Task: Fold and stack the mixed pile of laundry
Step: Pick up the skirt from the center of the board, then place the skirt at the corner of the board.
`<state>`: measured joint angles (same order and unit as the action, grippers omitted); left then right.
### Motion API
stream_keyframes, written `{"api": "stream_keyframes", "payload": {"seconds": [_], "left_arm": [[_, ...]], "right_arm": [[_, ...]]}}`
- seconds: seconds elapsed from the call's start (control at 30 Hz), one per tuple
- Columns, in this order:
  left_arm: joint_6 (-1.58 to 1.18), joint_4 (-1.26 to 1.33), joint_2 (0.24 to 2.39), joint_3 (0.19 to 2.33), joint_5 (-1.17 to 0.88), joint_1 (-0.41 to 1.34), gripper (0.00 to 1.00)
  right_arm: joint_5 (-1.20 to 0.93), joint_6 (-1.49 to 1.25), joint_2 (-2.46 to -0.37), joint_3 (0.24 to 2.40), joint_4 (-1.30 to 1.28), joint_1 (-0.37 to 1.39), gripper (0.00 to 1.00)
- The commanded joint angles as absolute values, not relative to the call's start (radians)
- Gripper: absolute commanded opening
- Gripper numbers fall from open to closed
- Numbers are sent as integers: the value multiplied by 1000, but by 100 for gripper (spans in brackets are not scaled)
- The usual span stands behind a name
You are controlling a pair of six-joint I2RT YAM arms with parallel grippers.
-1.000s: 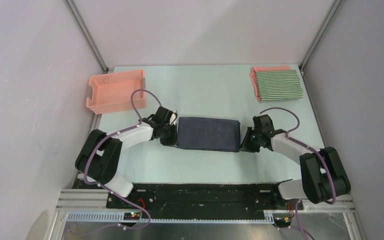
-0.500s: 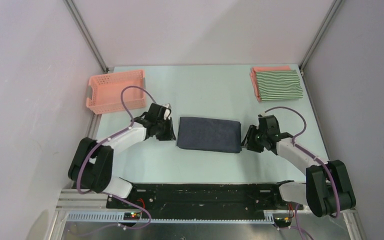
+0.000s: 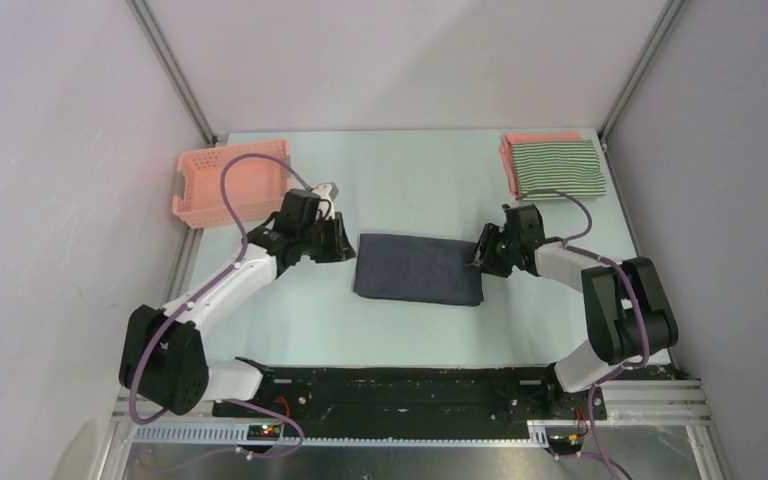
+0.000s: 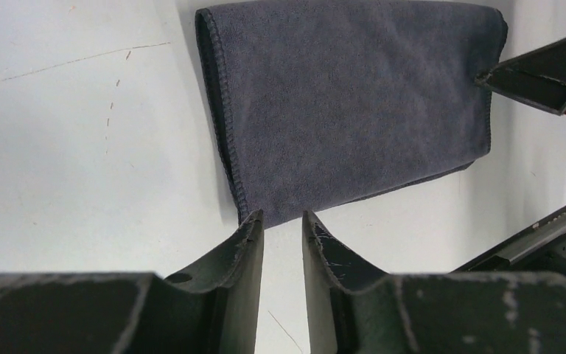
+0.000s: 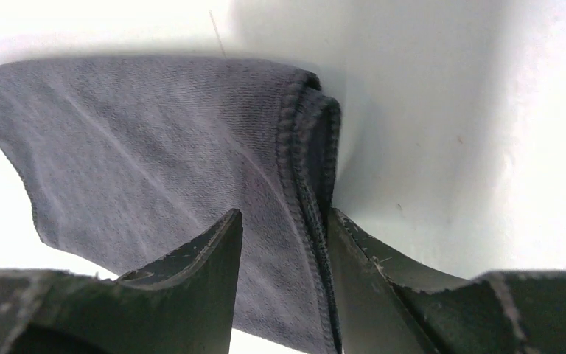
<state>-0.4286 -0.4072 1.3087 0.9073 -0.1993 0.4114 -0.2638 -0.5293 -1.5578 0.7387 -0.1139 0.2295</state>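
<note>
Folded dark navy-grey cloth just released; left gripper jaws slightly apart, empty; right gripper jaws wider, astride its hem; stacking next.

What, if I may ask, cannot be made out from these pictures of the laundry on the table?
- Salmon-pink shirt: top view, the striped garment covers all but two edges.
- Dark cloth: right wrist view, the fingers and the bottom edge hide its near end.
- Right gripper: left wrist view, the right edge cuts off most of it.
</note>
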Motion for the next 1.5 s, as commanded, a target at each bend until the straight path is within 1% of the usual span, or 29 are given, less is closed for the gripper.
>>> {"api": "stream_keyframes", "payload": {"seconds": [0.0, 0.2, 0.3, 0.37, 0.43, 0.47, 0.5, 0.53, 0.6, 0.7, 0.83, 0.87, 0.93, 1.1, 1.23, 1.33, 1.47], "left_arm": [[-398, -419, 1274, 945, -240, 391, 31], [-389, -431, 1244, 970, -270, 360, 32], [-377, -440, 1233, 981, -270, 348, 33], [-365, -454, 1224, 981, -270, 339, 33], [-355, -463, 1210, 979, -262, 329, 33], [-346, -466, 1203, 978, -254, 327, 34], [-341, -474, 1200, 978, -251, 321, 34], [-332, -480, 1196, 978, -247, 319, 34], [-317, -493, 1193, 982, -244, 309, 34], [-296, -510, 1186, 983, -233, 299, 35], [-271, -517, 1183, 971, -202, 294, 36], [-265, -518, 1184, 968, -194, 293, 36], [-258, -519, 1191, 962, -188, 292, 36], [-255, -519, 1209, 956, -200, 290, 37], [-251, -520, 1215, 953, -196, 288, 37], [-250, -522, 1216, 948, -192, 288, 37], [-250, -523, 1227, 951, -196, 287, 38]], "right_arm": [[-244, -528, -1624, 749, -104, 257, 49], [-238, -529, -1676, 766, -120, 257, 36], [-225, -529, -1696, 787, -145, 271, 33], [-221, -529, -1703, 790, -145, 276, 28], [-208, -513, -1705, 804, -142, 278, 16], [-202, -483, -1705, 817, -147, 280, 6], [-195, -465, -1704, 850, -159, 284, 2], [-194, -418, -1703, 868, -165, 285, 0], [-165, -336, -1705, 938, -200, 294, 0], [-53, -194, -1729, 1078, -284, 310, 0], [54, -88, -1816, 1274, -401, 297, 0], [61, -78, -1852, 1307, -418, 288, 0], [84, -49, -1913, 1453, -495, 274, 0], [141, 22, -2110, 1733, -618, 244, 0], [187, 31, -2260, 2007, -767, 207, 0], [216, 37, -2329, 2210, -875, 178, 0], [220, 37, -2368, 2360, -927, 141, 0]]}}
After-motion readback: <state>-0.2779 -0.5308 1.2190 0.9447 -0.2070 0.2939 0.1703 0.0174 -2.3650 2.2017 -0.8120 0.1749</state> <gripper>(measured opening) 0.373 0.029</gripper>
